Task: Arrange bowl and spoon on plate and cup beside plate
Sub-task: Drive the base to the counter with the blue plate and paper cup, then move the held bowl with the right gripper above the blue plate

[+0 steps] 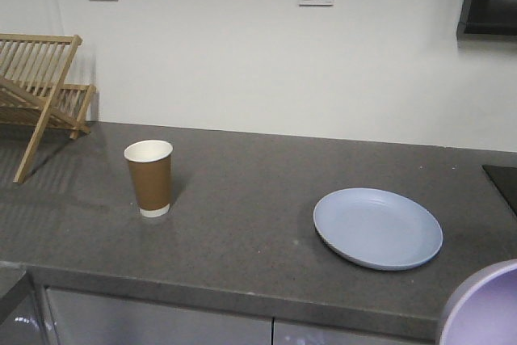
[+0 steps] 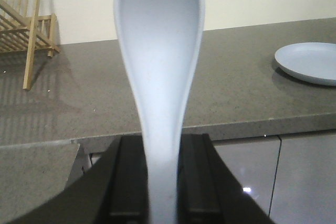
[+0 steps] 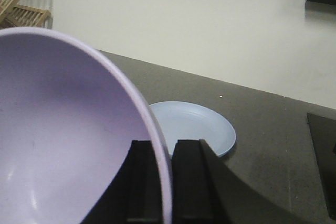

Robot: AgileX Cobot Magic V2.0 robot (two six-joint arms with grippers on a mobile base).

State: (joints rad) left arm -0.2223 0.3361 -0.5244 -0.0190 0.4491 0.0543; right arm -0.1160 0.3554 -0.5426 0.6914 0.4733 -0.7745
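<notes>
Right jaws closed on the rim of the small round lavender-purple bowl [image 3: 68, 129], one jaw inside and one outside. Bowl is off the table [image 1: 258, 167], tilted on edge, and only its rim corner shows low right in the front view.

Left jaws pinch the handle of the small pale blue-white plastic spoon [image 2: 160, 77]. Its long axis runs up across the jaws, scoop end at the top and concave side facing the left wrist camera.

Round shallow light-blue plate [image 1: 377, 227] lies flat and empty on the table's right half. From the right jaws it is dead ahead and below, past the bowl rim. From the left jaws it is far off to the right. The right arm looks nearer, so the bowl probably goes down first: forward, level out, lower.

Brown paper cup with white rim [image 1: 149, 177] stands upright, well apart to the plate's left, not yet beside it. Wooden slatted dish rack [image 1: 40, 86] sits at the far left.
</notes>
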